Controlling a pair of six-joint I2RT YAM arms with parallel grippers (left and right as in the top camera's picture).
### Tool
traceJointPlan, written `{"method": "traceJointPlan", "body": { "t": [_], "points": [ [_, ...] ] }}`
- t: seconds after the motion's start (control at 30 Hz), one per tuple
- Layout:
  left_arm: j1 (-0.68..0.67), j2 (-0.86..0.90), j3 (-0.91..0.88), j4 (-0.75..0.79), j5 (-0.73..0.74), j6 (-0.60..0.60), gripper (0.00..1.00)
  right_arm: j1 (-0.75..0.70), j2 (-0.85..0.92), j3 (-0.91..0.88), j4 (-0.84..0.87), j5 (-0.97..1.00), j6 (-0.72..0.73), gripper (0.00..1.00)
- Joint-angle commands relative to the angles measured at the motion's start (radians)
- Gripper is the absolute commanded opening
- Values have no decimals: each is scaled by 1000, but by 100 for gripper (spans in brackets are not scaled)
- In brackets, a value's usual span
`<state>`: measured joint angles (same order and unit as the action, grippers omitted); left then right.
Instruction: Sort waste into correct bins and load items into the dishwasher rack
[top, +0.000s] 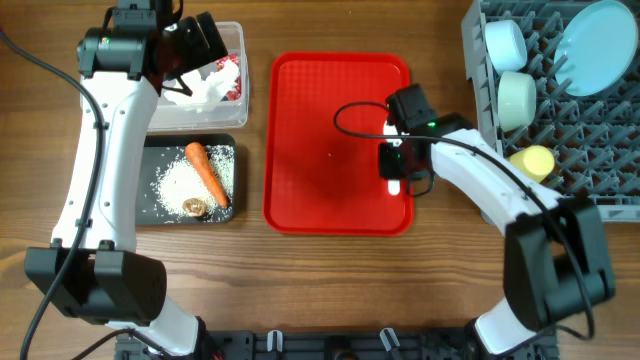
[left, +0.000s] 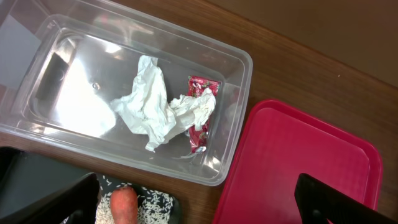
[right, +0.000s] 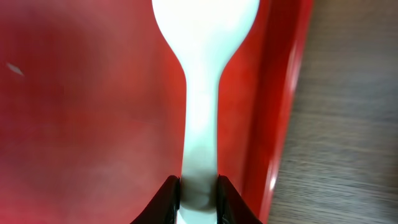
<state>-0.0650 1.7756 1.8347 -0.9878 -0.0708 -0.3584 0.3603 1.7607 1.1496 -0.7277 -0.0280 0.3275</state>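
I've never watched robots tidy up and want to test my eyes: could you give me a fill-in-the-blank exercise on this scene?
The right gripper is closed on the handle of a white ____. The crumpled tissue and red wrapper lie inside the clear ____. On the black tray, among white grains, lies an orange ____. The yellow cup sits in the grey ____.
Missing words: spoon; tub; carrot; rack.

The spoon (right: 202, 81) is held just above the right edge of the serving tray (top: 320, 130). Left of it, tissue (left: 149, 106) and wrapper (left: 200, 84) are contained in the far tub (left: 242, 68), the carrot (top: 208, 172) in the near shallow tray (top: 152, 205).
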Motion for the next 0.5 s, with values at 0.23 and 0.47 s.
{"method": "traceJointPlan", "body": {
  "t": [0.23,0.47],
  "points": [
    [3,3,-2,3,-10,-16,100,-58,-171,48,2,144,-38,5],
    [3,3,-2,3,-10,-16,100,-195,-261,93,2,144,-75,5]
  ]
}}
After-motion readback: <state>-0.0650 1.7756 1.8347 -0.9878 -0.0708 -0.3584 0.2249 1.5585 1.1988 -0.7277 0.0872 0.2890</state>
